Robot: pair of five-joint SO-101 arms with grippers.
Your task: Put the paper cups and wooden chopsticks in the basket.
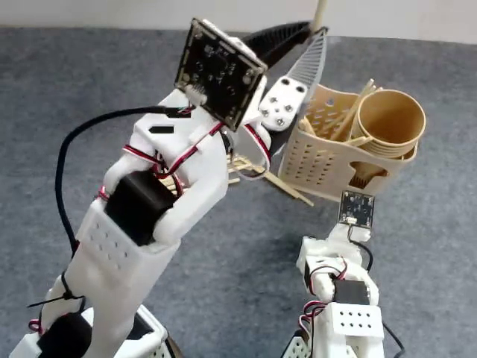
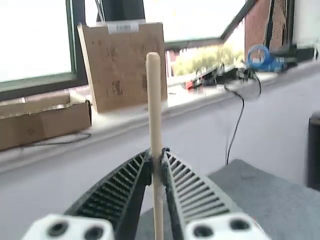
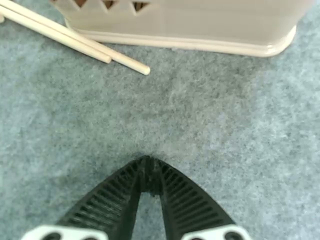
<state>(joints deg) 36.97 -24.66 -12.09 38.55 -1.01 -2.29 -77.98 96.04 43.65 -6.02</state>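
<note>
A beige perforated basket [image 1: 328, 160] stands at the upper right of the high view, holding stacked paper cups [image 1: 389, 123] and several wooden chopsticks [image 1: 350, 112]. My left gripper [image 1: 313, 33] is raised beside the basket's far left corner, shut on one wooden chopstick [image 2: 155, 130] that points upward. Loose chopsticks [image 1: 279, 184] lie on the carpet by the basket's left side, and two chopsticks [image 3: 75, 40] end near the basket's base [image 3: 200, 30]. My right gripper [image 3: 149, 172] hovers low over the carpet in front of the basket, shut and empty.
Grey carpet [image 1: 417, 246] covers the table. The left arm's white body [image 1: 156, 194] and black cable [image 1: 74, 149] stretch across the left half. The right arm [image 1: 339, 298] sits at the bottom right.
</note>
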